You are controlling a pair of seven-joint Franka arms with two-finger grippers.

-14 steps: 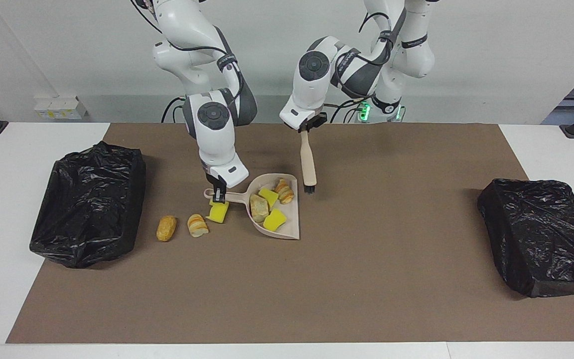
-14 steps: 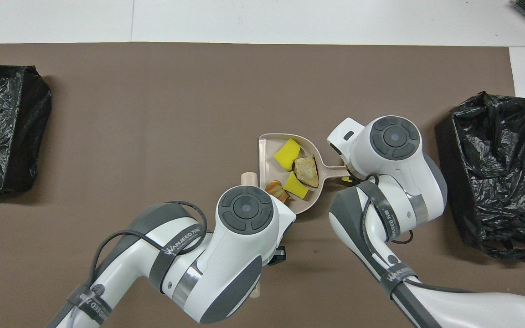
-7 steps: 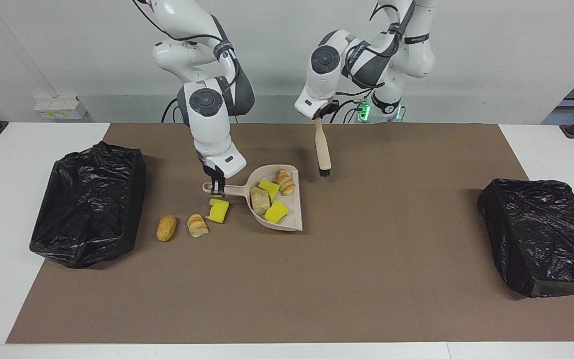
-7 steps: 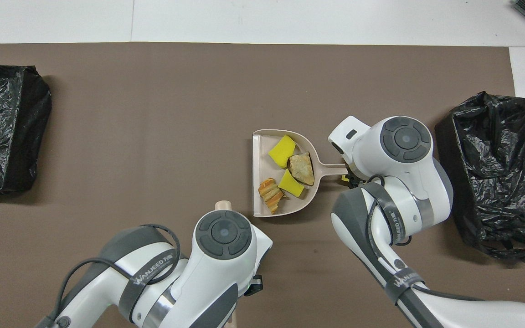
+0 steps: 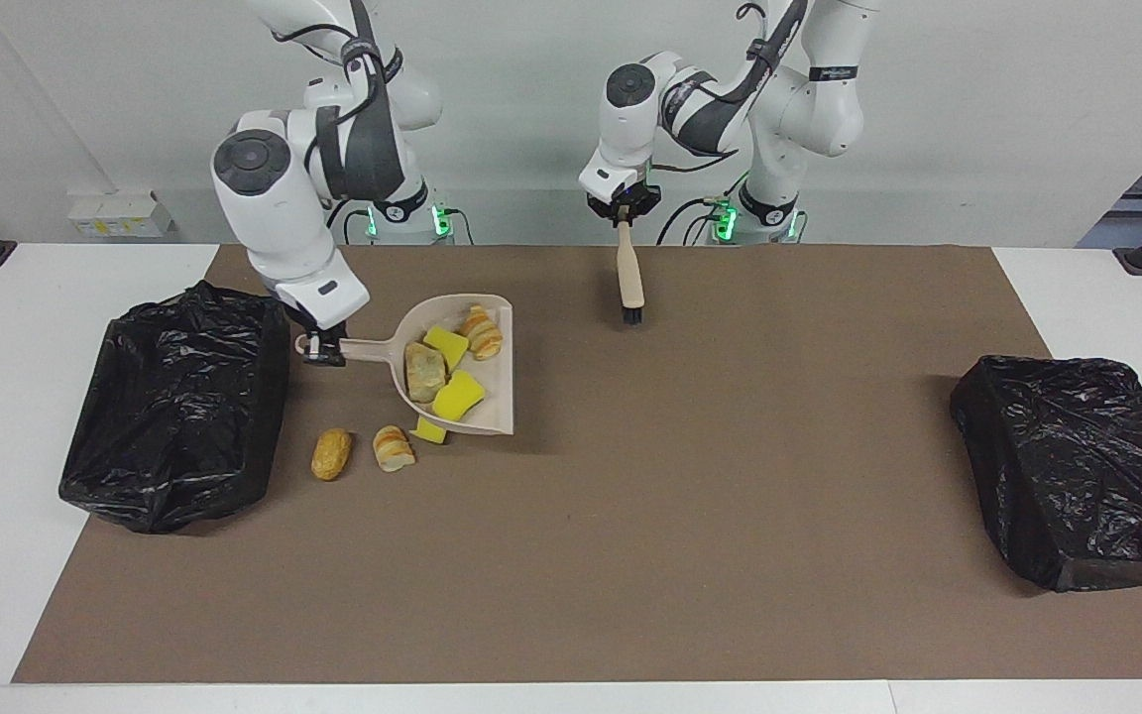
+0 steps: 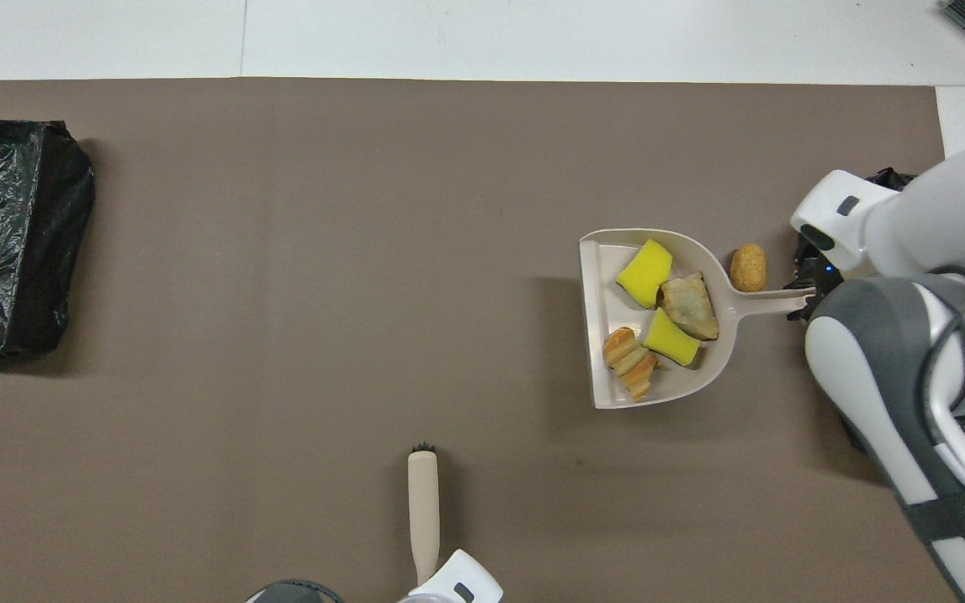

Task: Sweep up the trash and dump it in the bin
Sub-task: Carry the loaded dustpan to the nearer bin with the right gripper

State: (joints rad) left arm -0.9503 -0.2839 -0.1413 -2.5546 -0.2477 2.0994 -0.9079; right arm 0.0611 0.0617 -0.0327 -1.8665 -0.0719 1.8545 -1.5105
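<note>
the right gripper (image 5: 321,350), at the left of the facing view, is clamping the handle tip of the dustpan (image 5: 492,402) and carrying it raised and roughly level, likely so the four trash pieces (image 5: 427,371) stay in while it is heading for the black bin (image 5: 174,397). three pieces are lying on the mat (image 5: 630,555) below the pan. the left gripper (image 5: 624,210), upper centre, is gripping the brush (image 5: 629,278), which is hanging bristles-down and waiting. compared with a second ago, the pan is now higher and closer to the bin, and the brush is drawn back toward the robots.
</note>
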